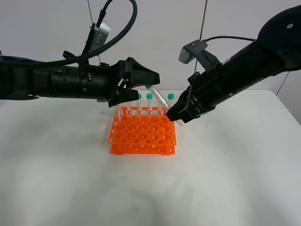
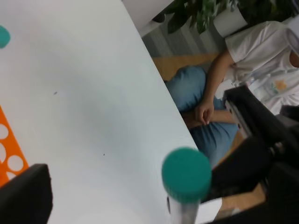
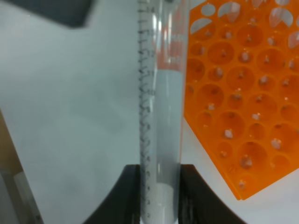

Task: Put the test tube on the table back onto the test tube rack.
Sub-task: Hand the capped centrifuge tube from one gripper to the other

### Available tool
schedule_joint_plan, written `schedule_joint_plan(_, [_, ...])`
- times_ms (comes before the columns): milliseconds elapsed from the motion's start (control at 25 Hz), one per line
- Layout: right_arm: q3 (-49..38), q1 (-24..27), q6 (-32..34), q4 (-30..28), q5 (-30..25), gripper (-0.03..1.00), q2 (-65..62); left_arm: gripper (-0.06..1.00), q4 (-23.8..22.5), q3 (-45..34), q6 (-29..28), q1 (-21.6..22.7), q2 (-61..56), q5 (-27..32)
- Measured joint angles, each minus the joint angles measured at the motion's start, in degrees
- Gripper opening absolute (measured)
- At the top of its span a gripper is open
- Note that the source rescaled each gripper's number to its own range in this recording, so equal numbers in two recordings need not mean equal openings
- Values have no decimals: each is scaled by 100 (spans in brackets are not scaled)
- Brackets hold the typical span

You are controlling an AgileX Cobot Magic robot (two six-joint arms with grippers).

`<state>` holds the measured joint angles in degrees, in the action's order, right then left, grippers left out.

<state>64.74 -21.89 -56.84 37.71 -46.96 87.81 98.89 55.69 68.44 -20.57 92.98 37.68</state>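
Orange test tube rack (image 1: 143, 136) on the white tabletop (image 1: 70, 179), a few teal-capped tubes (image 1: 170, 97) upright in its back row. The test tube (image 1: 160, 100) is off the tabletop, tilted in the air over the rack's back edge. Its lower part is pinched in the right claw (image 1: 175, 115), which is clamped on it. The left claw (image 1: 149, 85) is spread wide with the cap (image 2: 187, 173) between its fingers; no contact visible. Pickup done. Left to do: stand the tube upright, line it up with a free hole (image 1: 141, 129), lower, release.
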Motion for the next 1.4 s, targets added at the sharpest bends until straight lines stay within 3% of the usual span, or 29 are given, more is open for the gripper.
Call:
schedule_joint_plan(360, [0, 0, 0, -11, 6, 2, 0, 100, 16, 289, -79, 0, 148, 130])
schedule_joint_plan(560, [0, 0, 0, -11, 63, 2, 0, 78, 11, 289, -94, 0, 170, 279])
schedule_joint_plan(720, [0, 0, 0, -11, 108, 2, 0, 70, 11, 289, -114, -193, 187, 196])
schedule_joint_plan(1400, [0, 0, 24, -13, 88, 2, 0, 67, 8, 294, -118, -347, 187, -318])
